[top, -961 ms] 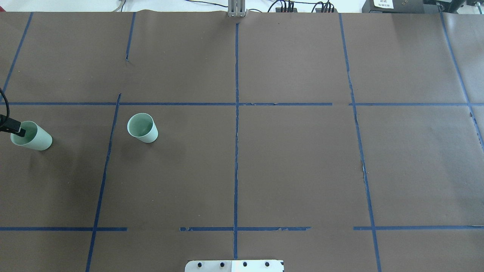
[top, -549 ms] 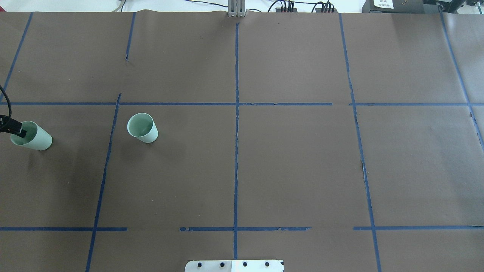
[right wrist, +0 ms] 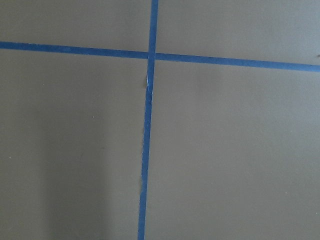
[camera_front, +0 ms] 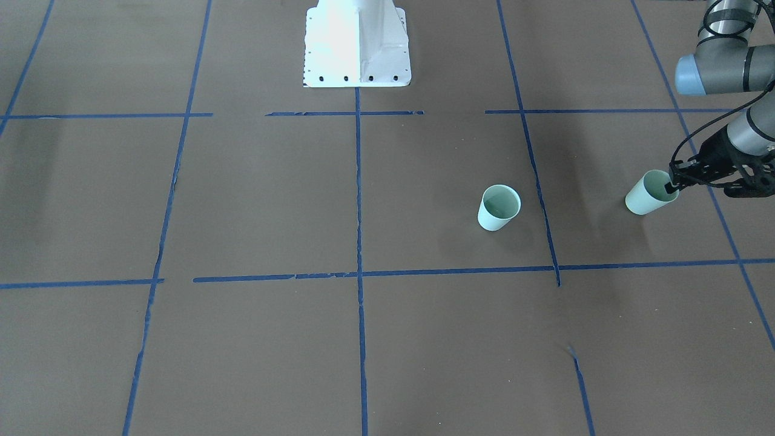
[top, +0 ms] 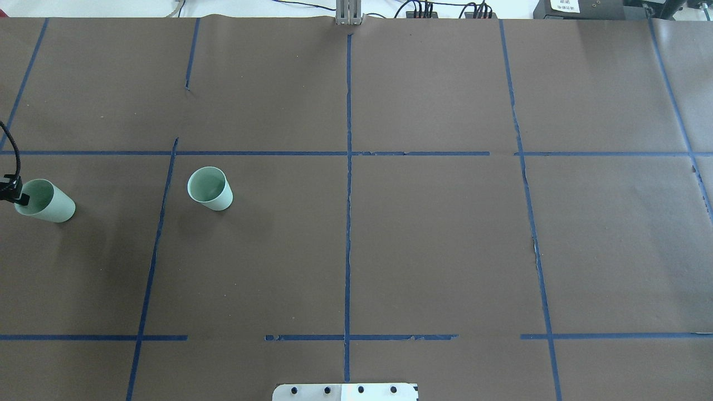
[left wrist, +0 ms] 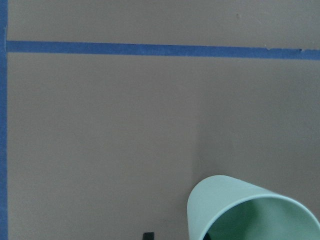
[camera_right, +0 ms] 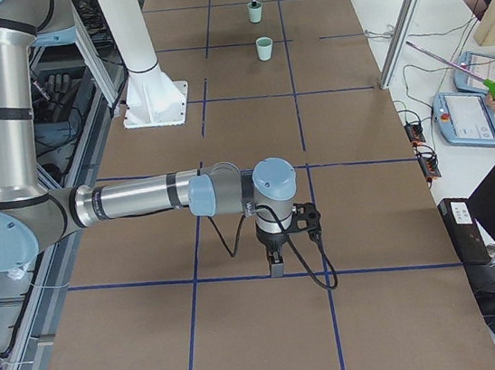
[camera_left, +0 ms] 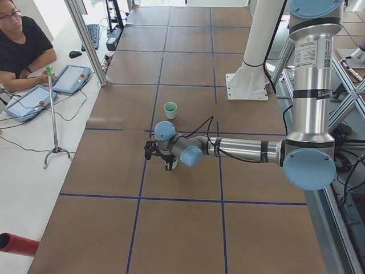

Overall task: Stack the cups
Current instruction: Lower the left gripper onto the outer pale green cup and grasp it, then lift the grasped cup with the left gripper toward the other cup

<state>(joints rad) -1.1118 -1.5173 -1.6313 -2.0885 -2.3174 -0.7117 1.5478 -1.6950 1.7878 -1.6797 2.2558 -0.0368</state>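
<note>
Two pale mint-green cups stand on the brown table. One cup (top: 210, 188) stands free and upright, also in the front view (camera_front: 499, 208). The other cup (top: 47, 201) is at the table's far left (camera_front: 643, 195). My left gripper (top: 16, 194) is at this cup's rim (camera_front: 671, 183), one finger inside and one outside, shut on the wall. The left wrist view shows its rim (left wrist: 250, 210) at the bottom right. My right gripper (camera_right: 277, 268) hangs low over a tape crossing far from both cups; I cannot tell whether it is open or shut.
Blue tape lines divide the brown table (top: 434, 245) into squares. The robot's white base (camera_front: 357, 42) stands at the near middle edge. An operator (camera_left: 23, 45) sits beside the table with tablets on a white side table.
The finger inside the far-left cup has moved left from the cup's middle to its rim wall. That cup has shifted very slightly left. The free cup has not moved.
</note>
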